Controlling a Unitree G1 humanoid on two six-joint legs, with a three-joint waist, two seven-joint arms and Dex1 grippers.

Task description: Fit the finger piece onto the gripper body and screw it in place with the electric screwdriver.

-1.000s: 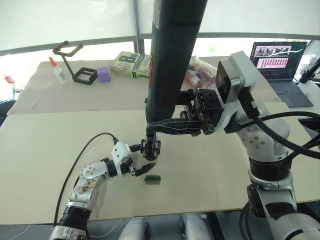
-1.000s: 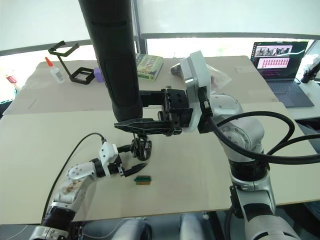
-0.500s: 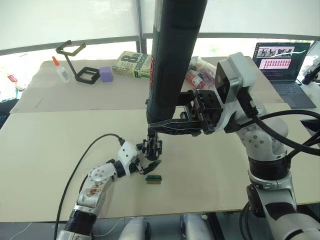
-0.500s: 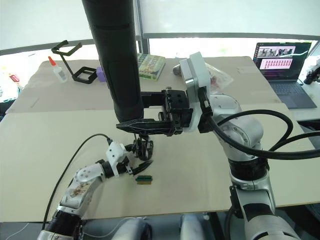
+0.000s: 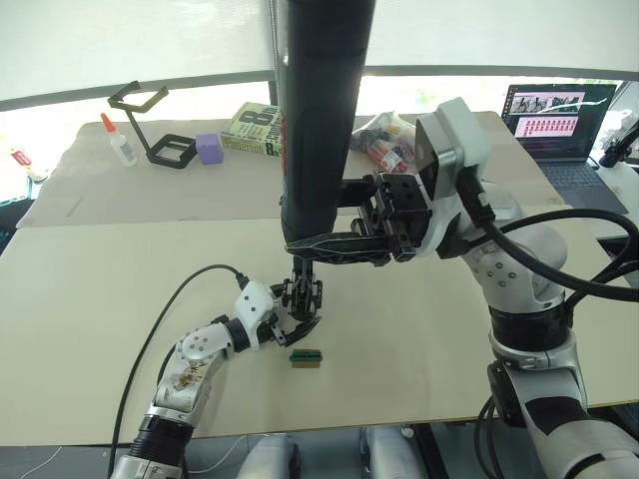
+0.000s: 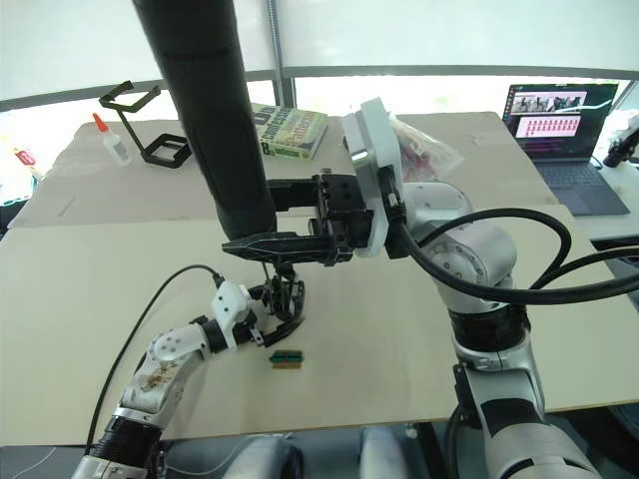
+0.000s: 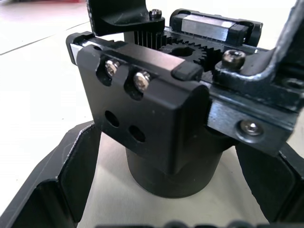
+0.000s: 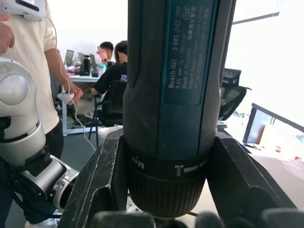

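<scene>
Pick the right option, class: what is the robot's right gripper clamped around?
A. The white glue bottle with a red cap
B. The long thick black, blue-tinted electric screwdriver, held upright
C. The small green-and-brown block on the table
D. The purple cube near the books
B: the right gripper has its fingers shut around the long thick black, blue-tinted electric screwdriver, which stands upright with its bit pointing down at the chunky black gripper body.

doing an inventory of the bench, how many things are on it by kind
tools: 1, screwdriver
parts: 2, gripper body, green block
books: 1, book
glue bottles: 1, bottle
black frames: 1, frame
purple blocks: 1, block
snack bags: 1, bag
laptops: 1, laptop
total: 9
</scene>
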